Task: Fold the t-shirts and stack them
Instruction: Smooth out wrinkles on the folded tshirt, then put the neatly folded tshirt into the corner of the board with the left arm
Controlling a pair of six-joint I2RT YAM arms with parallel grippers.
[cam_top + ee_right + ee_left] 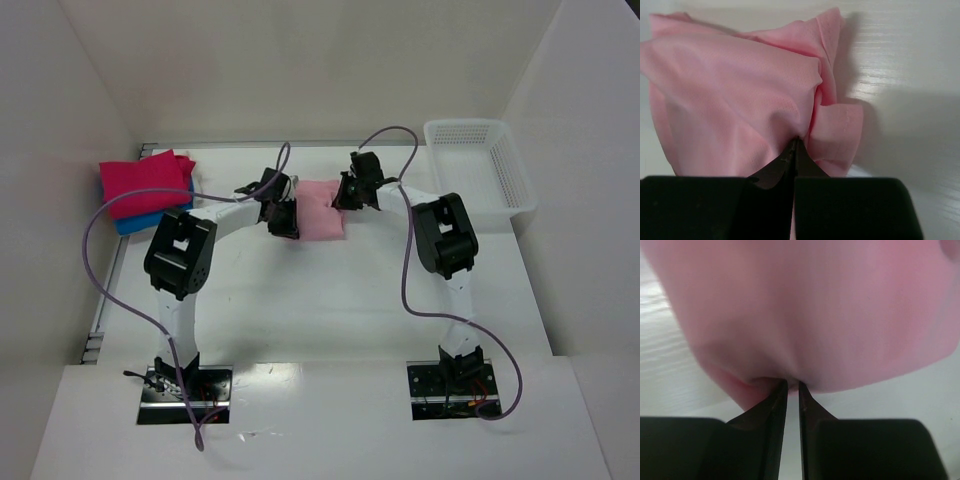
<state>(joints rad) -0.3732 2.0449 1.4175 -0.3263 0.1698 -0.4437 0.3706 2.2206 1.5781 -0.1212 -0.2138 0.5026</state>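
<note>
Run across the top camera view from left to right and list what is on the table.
In order: folded magenta and blue t-shirts → left gripper → light pink t-shirt → right gripper → white mesh basket.

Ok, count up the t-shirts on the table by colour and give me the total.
light pink t-shirt: 1
magenta t-shirt: 1
blue t-shirt: 1
Total: 3
</note>
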